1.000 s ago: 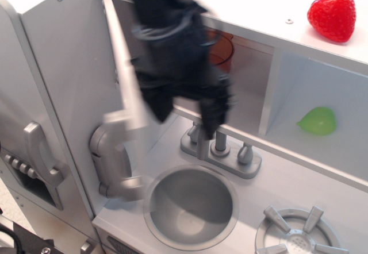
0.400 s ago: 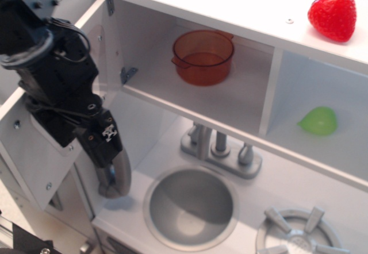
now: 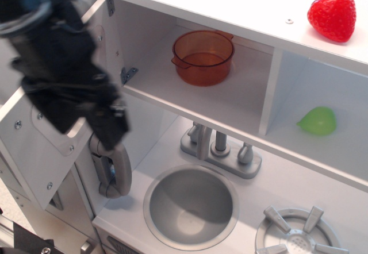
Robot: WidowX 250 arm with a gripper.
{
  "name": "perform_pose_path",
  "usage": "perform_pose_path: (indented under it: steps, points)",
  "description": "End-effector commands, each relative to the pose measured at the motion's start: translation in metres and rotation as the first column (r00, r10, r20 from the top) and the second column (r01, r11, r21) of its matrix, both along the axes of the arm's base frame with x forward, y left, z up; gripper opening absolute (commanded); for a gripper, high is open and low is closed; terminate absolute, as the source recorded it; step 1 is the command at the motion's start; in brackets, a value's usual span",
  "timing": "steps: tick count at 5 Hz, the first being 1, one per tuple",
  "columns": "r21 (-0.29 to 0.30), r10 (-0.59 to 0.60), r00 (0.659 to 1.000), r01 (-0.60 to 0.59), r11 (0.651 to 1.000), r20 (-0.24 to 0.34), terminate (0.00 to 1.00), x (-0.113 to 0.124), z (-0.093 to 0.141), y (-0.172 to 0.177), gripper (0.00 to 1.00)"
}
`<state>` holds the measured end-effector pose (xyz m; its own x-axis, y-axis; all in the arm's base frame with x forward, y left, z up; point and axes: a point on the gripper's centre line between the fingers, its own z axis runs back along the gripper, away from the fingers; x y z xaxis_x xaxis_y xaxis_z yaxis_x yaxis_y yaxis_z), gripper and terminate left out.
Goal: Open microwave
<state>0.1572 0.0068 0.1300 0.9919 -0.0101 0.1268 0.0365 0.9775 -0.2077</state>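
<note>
The microwave compartment (image 3: 172, 87) stands open at the upper left of the toy kitchen. Its door (image 3: 31, 150) is swung far out to the left, showing its white inner face with screws. The door's handle and window are hidden. My gripper (image 3: 112, 129) is black and motion-blurred. It hangs in front of the open door's lower edge, just left of the compartment. I cannot tell whether its fingers are open or shut, or whether they touch the door.
An orange pot (image 3: 203, 56) sits inside the open compartment. A grey telephone handset (image 3: 113, 172) hangs just below my gripper. A faucet (image 3: 217, 145), sink (image 3: 191, 207) and burner (image 3: 296, 234) lie below. A strawberry (image 3: 332, 14) is on top, and a green object (image 3: 317, 120) sits in the right cubby.
The door has swung from nearly edge-on to wide open on the left. My gripper went left with it, then shifted slightly up and right in the last moment.
</note>
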Motion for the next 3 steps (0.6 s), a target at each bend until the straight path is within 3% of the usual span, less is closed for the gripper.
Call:
perform_pose_path:
  steps: [1,2,3]
  points:
    - [0.011,0.038,0.999,-0.038,0.999,0.022,0.00,0.0221,0.0292,-0.0250,1.00]
    - [0.011,0.038,0.999,-0.038,0.999,0.022,0.00,0.0221,0.0292,-0.0250,1.00]
    - [0.011,0.038,0.999,-0.038,0.999,0.022,1.00,0.0221,0.0292,-0.0250,1.00]
